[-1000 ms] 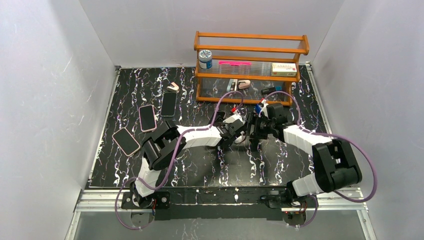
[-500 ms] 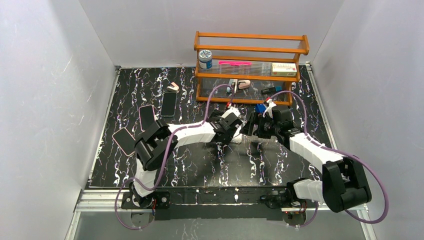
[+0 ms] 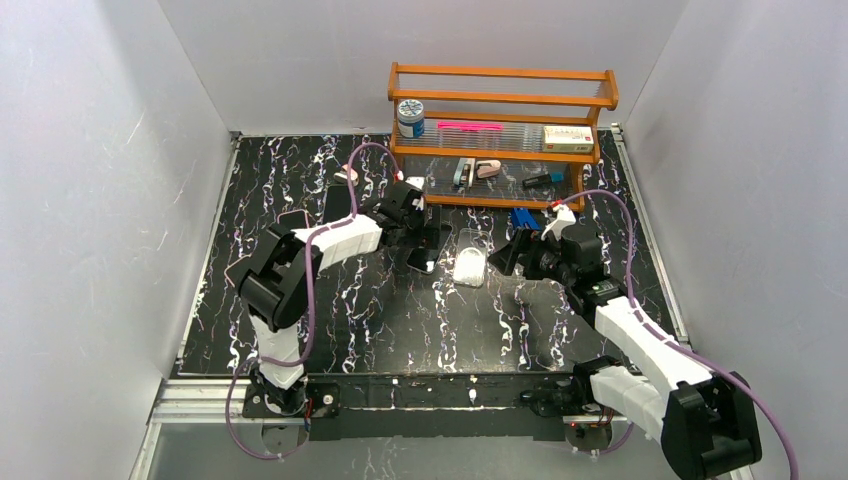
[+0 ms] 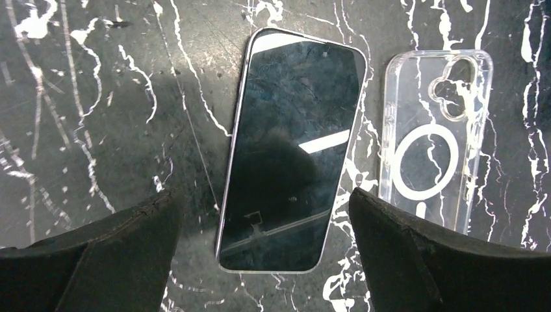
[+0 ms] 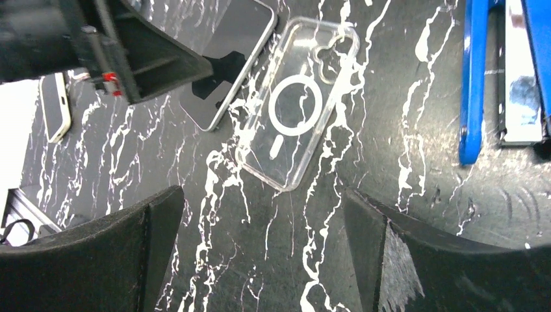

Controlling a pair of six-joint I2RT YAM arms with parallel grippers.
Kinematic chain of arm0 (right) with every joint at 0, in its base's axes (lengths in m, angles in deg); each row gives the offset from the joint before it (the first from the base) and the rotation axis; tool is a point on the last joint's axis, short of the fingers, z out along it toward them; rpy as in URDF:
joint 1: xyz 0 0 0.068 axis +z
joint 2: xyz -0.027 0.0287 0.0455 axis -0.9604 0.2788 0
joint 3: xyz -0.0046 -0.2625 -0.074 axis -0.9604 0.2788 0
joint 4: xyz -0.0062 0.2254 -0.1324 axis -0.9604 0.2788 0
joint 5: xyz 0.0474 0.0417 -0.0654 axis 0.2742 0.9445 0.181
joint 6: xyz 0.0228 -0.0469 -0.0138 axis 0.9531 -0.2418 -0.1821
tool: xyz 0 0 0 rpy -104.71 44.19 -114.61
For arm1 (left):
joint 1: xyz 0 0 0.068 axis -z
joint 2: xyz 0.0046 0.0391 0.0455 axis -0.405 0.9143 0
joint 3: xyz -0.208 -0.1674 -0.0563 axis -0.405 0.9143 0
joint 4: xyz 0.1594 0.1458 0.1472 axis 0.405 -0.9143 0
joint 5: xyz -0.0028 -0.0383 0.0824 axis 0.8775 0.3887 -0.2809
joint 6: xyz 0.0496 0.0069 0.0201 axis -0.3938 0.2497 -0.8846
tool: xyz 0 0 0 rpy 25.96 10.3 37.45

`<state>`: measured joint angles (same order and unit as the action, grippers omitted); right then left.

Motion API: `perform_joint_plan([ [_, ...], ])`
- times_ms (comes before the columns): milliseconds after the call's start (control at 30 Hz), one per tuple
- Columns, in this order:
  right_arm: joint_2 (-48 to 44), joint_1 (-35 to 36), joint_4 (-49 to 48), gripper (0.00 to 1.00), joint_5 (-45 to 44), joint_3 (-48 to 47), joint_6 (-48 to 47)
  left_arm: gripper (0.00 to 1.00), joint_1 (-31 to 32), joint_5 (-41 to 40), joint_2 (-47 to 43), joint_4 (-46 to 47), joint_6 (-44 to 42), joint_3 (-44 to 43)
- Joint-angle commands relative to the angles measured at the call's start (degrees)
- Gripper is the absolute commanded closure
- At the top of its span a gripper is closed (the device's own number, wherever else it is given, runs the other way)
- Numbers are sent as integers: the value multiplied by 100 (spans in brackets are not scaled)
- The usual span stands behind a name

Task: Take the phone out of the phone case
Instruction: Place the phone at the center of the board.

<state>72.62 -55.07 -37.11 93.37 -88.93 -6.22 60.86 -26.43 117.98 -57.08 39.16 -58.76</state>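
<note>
The phone (image 4: pixel 292 149) lies flat on the black marbled table, dark screen up, out of its case. Right beside it the empty clear phone case (image 4: pixel 432 136) with a white ring also lies flat. My left gripper (image 4: pixel 263 201) hovers open above the phone's near end, holding nothing. In the top view the phone (image 3: pixel 425 258) and the case (image 3: pixel 470 262) sit mid-table between my left gripper (image 3: pixel 430 240) and right gripper (image 3: pixel 508 255). The right gripper (image 5: pixel 263 195) is open and empty, pulled back from the case (image 5: pixel 299 104) and the phone (image 5: pixel 227 71).
A wooden rack (image 3: pixel 500 100) with small items stands at the back. A blue stapler-like tool lies to the right of the clear case, towards the rack. Other phones (image 3: pixel 337 205) lie at the left of the table, partly behind the left arm.
Both grippers opened and drew apart. The left arm swung back and left, leaving the phone on the table. The right arm pulled away right, leaving the clear case beside it.
</note>
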Motion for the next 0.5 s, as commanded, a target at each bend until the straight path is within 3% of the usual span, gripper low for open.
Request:
perform_joint_plan([
  [0, -266, -12, -338, 1, -156, 64, -66, 6, -128, 996, 382, 98, 91, -229],
  [300, -234, -9, -303, 1, -15, 42, -115, 8, -67, 1944, 355, 789, 603, 224],
  [467, -235, -12, -301, 1, 51, 41, -129, 7, -6, 1817, 40, 810, 661, 307],
])
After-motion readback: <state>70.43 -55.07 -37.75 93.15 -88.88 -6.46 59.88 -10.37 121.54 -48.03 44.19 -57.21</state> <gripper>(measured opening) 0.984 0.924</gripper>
